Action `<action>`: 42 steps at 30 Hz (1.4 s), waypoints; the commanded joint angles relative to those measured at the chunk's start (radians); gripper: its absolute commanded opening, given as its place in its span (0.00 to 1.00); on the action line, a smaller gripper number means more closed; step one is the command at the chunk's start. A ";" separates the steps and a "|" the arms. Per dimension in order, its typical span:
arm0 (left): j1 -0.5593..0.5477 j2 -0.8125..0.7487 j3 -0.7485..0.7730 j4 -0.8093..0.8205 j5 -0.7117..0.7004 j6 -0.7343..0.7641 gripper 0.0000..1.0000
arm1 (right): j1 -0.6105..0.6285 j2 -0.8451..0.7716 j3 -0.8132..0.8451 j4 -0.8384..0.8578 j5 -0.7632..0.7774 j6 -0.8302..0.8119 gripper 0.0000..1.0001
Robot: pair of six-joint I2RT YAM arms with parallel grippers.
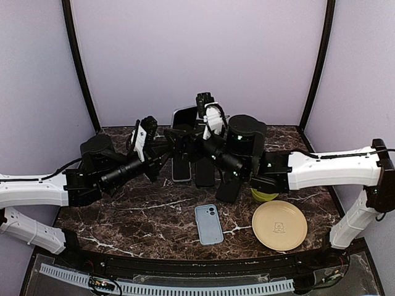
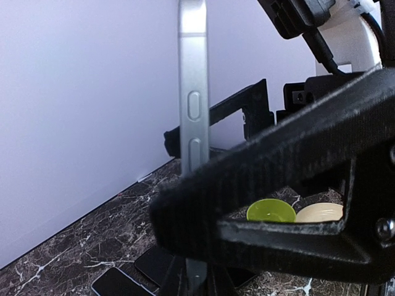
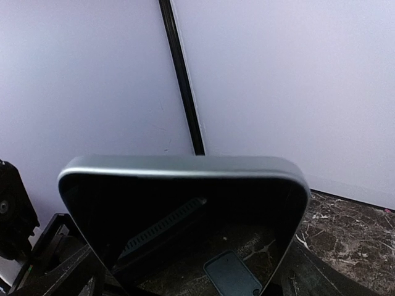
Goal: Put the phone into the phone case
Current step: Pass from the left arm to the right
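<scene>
Now my left claw (image 1: 174, 137) is clamped on the phone (image 2: 193, 92), upright, long axis vertical; the phone case (image 1: 208, 224) lies flat on the table (image 1: 123, 216) below and nearer me, roughly midway between both claws; whether my right claw (image 1: 199, 126) is open I cannot tell

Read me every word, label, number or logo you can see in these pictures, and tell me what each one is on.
No text is readable in any view.
On the beige plate: a small mark at its centre, too small to read.
On the phone and the blue phone case: no lettering visible.
</scene>
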 commanded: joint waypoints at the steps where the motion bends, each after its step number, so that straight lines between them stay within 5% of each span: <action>1: -0.003 -0.041 -0.008 0.086 -0.007 0.019 0.00 | -0.010 0.010 0.051 0.013 0.032 0.021 0.99; 6: -0.003 -0.045 -0.010 0.090 -0.008 0.021 0.00 | -0.033 0.008 0.043 0.001 -0.012 0.046 0.97; 13: -0.003 -0.043 -0.011 0.090 -0.008 0.021 0.00 | -0.042 -0.001 0.027 0.005 -0.065 0.049 0.82; 20: -0.003 -0.036 -0.006 0.080 0.010 0.021 0.01 | -0.050 -0.007 0.034 0.000 -0.119 0.041 0.55; 21: -0.003 -0.034 -0.004 0.077 0.016 0.020 0.06 | -0.050 -0.012 0.034 -0.003 -0.115 0.039 0.52; 24: -0.003 -0.028 0.001 0.068 0.040 0.014 0.52 | -0.054 -0.034 0.034 -0.025 -0.095 0.028 0.49; 28: -0.003 -0.024 0.003 0.065 0.047 0.008 0.80 | -0.056 -0.051 0.057 -0.093 -0.031 0.005 0.47; 33: -0.003 -0.026 -0.003 0.079 -0.007 0.000 0.92 | -0.066 -0.027 0.175 -0.231 0.081 -0.045 0.42; 42: -0.003 0.023 0.025 0.021 -0.225 -0.024 0.96 | -0.075 0.075 0.377 -0.542 0.256 0.002 0.37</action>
